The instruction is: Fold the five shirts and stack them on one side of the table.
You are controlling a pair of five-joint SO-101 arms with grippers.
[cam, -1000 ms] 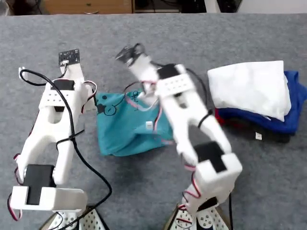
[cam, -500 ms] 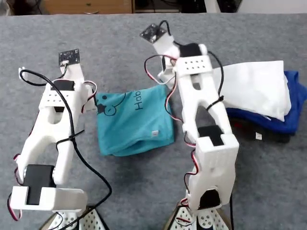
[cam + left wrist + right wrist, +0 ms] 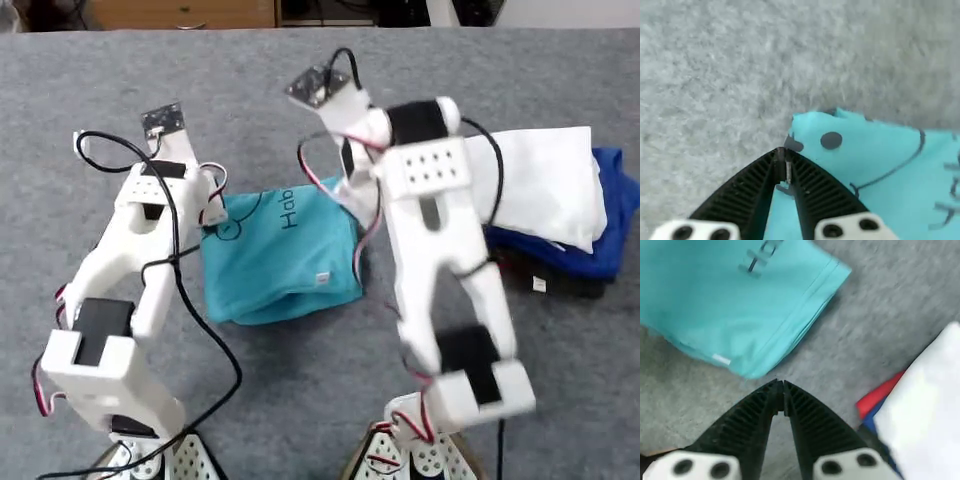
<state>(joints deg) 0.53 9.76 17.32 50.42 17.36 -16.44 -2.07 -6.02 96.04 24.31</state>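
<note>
The teal cotton shirt with dark line drawing and lettering is lying folded into a rough square in the middle of the grey felt-covered table, between the two arms. On the right side of the table a pile is sitting: a white folded shirt is resting on top, a royal-blue shirt is poking out beneath it, a red edge is showing lower down, and a dark garment is lying at the bottom. That makes four pieces already piled, so the teal one is probably the last one waiting to join them, which is why it is lying apart from the heap.

The left gripper is hanging at the shirt's far left corner with its ribbed jaws pressed together. The tips are sitting right on the fabric edge, but no cloth is clearly caught between them. The right gripper is also pinched closed and carrying nothing. It is hovering over bare felt in the gap between the teal shirt's right edge and the pile. From there it is well placed to take the right side of the shirt, so the two arms could lift it across together.
</note>
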